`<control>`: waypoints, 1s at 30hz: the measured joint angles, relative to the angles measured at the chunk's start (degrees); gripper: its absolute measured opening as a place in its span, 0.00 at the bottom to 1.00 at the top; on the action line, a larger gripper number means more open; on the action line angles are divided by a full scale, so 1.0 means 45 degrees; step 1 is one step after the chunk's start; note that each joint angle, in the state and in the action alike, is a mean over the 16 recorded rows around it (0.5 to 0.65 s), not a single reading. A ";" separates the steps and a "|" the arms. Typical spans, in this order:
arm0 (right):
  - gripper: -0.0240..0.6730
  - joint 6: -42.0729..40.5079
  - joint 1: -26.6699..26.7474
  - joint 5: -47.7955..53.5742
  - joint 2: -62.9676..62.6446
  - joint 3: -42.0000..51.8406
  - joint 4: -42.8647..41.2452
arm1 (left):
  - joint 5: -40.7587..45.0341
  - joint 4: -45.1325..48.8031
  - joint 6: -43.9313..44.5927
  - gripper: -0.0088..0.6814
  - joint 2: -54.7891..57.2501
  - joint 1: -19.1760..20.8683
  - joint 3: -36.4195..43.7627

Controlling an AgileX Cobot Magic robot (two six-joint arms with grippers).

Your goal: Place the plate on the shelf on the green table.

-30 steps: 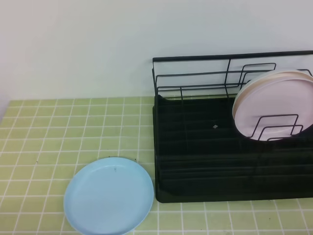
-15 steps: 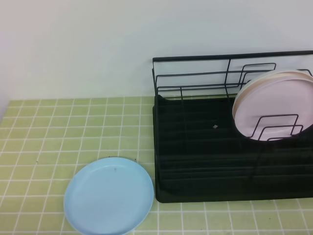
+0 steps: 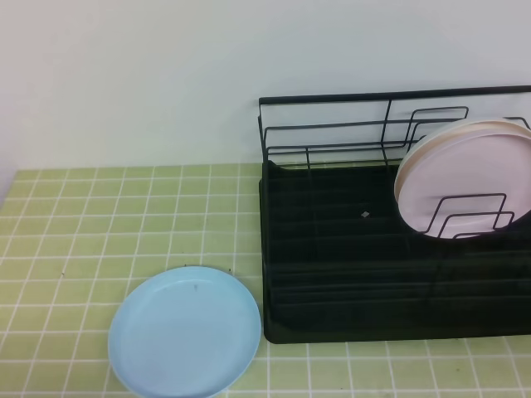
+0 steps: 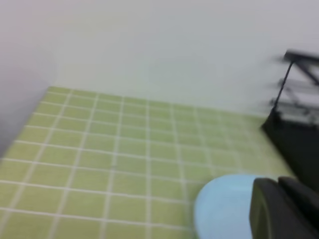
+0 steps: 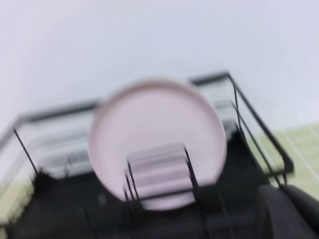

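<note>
light blue plate (image 3: 185, 332) lay flat on the green tiled table (image 3: 99, 224), just left of the black wire dish rack (image 3: 390, 249), pink plate (image 3: 465, 178) stood racked, both claws closed, holding nothing

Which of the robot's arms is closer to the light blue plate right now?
The left. Its pincer hangs beside the blue plate; the right pincer is over at the rack, facing the pink plate.

Only blurred black gripper parts showed. The left gripper (image 4: 285, 209) was 2 dark, rounded blocks. The right gripper (image 5: 289, 211) looked matte black.
</note>
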 joint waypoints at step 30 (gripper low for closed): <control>0.03 0.2545 -0.0001 -0.0197 -0.0023 -0.1903 0.1450 | -0.0467 -1.1500 0.1252 0.01 0.0000 0.0000 -0.0238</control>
